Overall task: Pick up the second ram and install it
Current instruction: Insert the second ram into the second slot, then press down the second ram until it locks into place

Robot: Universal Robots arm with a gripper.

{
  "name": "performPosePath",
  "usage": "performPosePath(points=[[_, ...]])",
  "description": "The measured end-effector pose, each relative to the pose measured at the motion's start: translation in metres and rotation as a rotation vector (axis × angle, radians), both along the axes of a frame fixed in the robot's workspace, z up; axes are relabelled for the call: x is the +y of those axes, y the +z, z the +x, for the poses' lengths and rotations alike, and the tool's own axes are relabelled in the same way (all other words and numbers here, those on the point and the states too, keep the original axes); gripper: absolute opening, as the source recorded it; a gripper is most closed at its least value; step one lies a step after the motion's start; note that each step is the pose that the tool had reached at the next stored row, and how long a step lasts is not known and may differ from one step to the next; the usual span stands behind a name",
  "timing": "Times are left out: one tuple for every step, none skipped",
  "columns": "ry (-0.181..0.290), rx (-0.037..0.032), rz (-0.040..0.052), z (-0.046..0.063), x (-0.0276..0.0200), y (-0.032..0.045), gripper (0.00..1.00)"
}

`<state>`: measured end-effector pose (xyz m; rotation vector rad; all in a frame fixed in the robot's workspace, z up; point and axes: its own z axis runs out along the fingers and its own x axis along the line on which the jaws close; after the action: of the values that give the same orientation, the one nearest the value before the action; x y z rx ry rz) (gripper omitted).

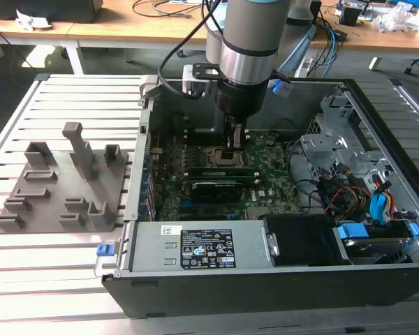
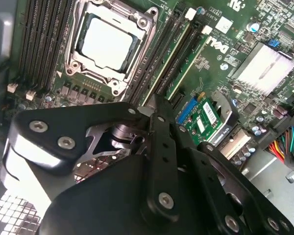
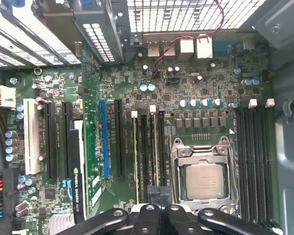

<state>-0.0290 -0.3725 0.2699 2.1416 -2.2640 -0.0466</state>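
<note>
One claw, lowered into the case and set right at the memory slots; pinched shut, on nothing. Directly under its tip in both wrist views, the second ram, standing on edge in a slot and running straight out from the claw.

Two rams counted in all. Just beside the second ram, on the side away from the socket, the other ram, parallel and likewise upright in its slot.

One socket just beside the claw on the opposite side, metal lid shining. Beyond it, four bare dark slots in a row.

One board beneath everything. One card near the claw, past the two rams.

Well apart from the claw, outside the case, one gray fixture lying on the slatted surface.
</note>
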Motion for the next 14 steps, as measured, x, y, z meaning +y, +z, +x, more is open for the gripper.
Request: performPosePath(points=[[0.000,0.0000,0.0001,0.000,0.0000,0.0000,0.11],[0.000,-0.0001,0.0001,0.000,0.0000,0.0002,0.11],[0.000,0.0000,0.0001,0.000,0.0000,0.0003,0.11],[0.000,0.0000,0.0001,0.000,0.0000,0.0004,0.11],[0.000,0.0001,-0.0003,0.002,-0.0001,0.0006,0.11],[0.000,0.0003,-0.0003,0.016,0.0000,0.0001,0.11],[0.000,0.0013,-0.0009,0.025,0.0000,-0.0003,0.11],[0.000,0.0026,-0.0011,0.035,0.0000,-0.0008,0.11],[0.000,0.0035,-0.0010,0.043,0.0000,-0.0015,0.11],[0.000,0.0054,-0.0012,0.051,0.0001,-0.0038,0.11],[0.000,0.0066,-0.0013,0.053,0.0000,-0.0067,0.11],[0.000,0.0068,-0.0012,0.054,0.0000,-0.0113,0.11],[0.000,0.0069,-0.0013,0.054,0.0000,-0.0152,0.11],[0.000,0.0069,-0.0014,0.054,0.0001,-0.0202,0.11]])
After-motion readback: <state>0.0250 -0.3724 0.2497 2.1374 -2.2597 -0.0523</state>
